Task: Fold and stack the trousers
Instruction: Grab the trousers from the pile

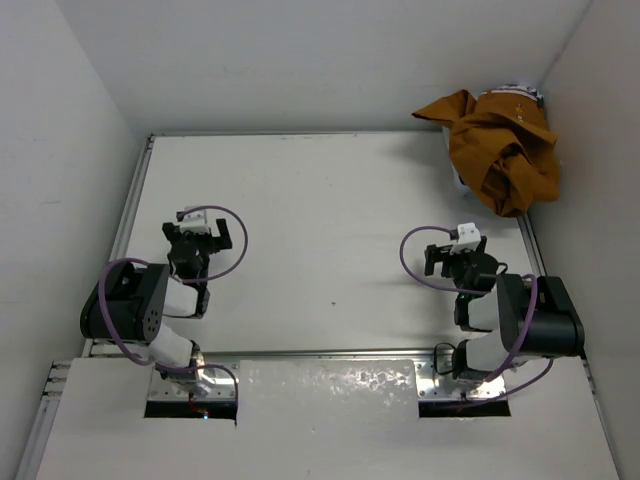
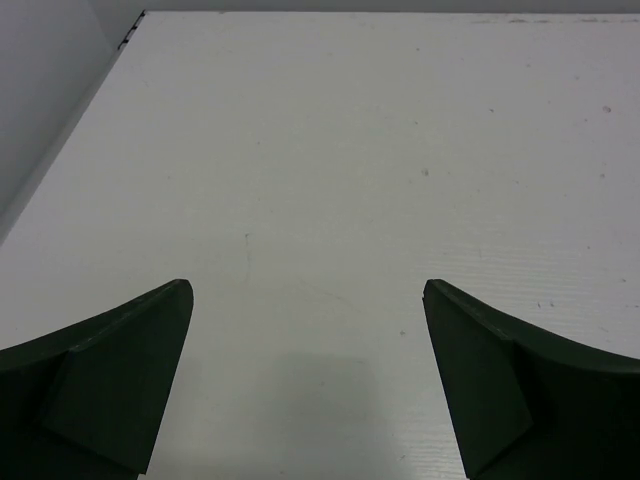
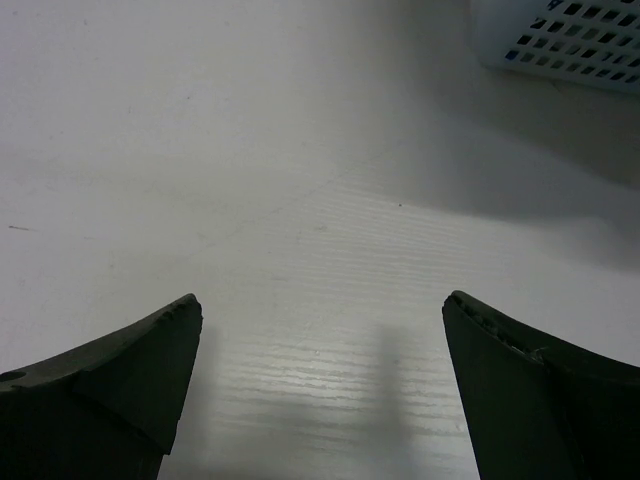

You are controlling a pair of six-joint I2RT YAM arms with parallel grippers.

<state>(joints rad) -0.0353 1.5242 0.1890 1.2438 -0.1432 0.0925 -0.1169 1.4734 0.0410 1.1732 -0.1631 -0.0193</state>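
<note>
The mustard-brown trousers [image 1: 503,148] lie crumpled in a heap at the far right corner of the white table [image 1: 320,230], draped over a basket. My left gripper [image 1: 198,232] is open and empty over the left side of the table, far from the trousers. My right gripper [image 1: 452,252] is open and empty on the right side, a short way in front of the heap. In the left wrist view the gripper [image 2: 308,300] shows only bare table between its jaws. In the right wrist view the gripper [image 3: 322,305] also frames bare table.
A white perforated basket [image 3: 560,35] stands at the far right corner under the trousers; a bit of patterned cloth [image 1: 518,95] shows behind them. White walls close in the table on the left, back and right. A raised white panel [image 1: 325,385] lies between the arm bases.
</note>
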